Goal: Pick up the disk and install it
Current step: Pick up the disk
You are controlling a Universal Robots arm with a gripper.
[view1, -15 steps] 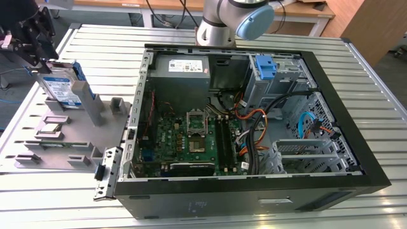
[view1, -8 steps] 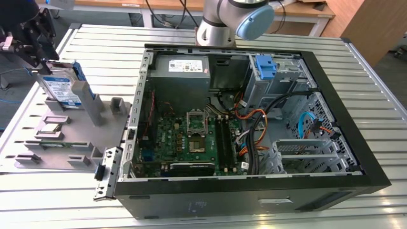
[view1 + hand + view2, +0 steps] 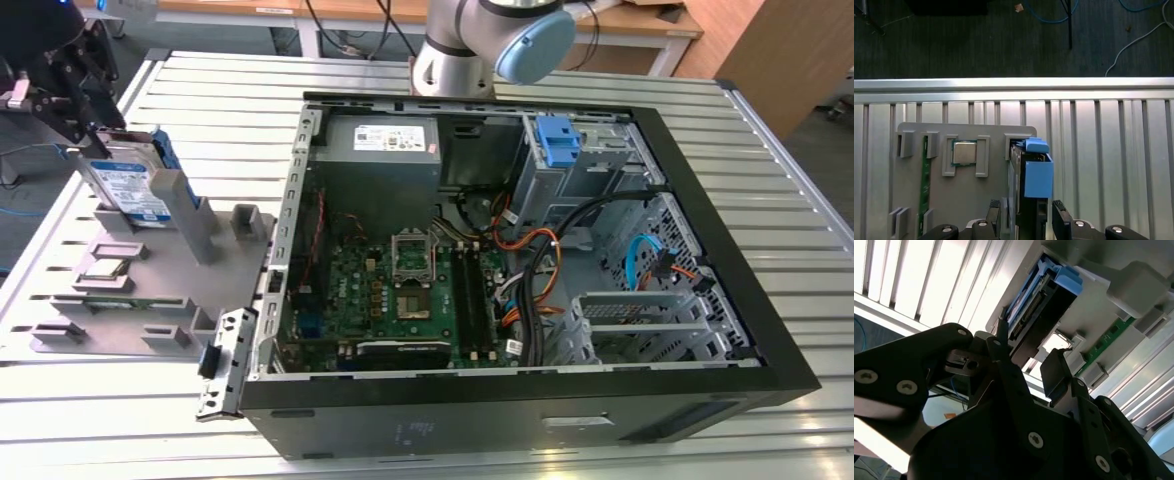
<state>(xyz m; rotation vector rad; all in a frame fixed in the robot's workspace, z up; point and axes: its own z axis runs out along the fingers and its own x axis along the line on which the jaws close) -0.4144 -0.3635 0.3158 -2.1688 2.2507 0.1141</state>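
Note:
The disk (image 3: 134, 190) stands on edge in a slot of the grey holder plate (image 3: 174, 280), at the exterior view's left of the open computer case. It is silver with a blue-and-white label and blue rails (image 3: 1038, 175). My gripper (image 3: 96, 142) hangs directly over the disk's upper end. In the first wrist view the gripper (image 3: 1027, 217) is open, with one black finger (image 3: 994, 216) on each side of the disk and a gap at both. The second wrist view has the disk (image 3: 1039, 300) just beyond the gripper (image 3: 1026, 347).
The open computer case (image 3: 747, 300) lies flat, with a motherboard (image 3: 400, 290), a grey power-supply box (image 3: 380, 150), cables and a light-blue bracket (image 3: 558, 140) in the drive bay. On the holder plate are a processor chip (image 3: 963, 152) and a green memory stick (image 3: 925, 180). The arm's base (image 3: 461, 60) stands behind the case.

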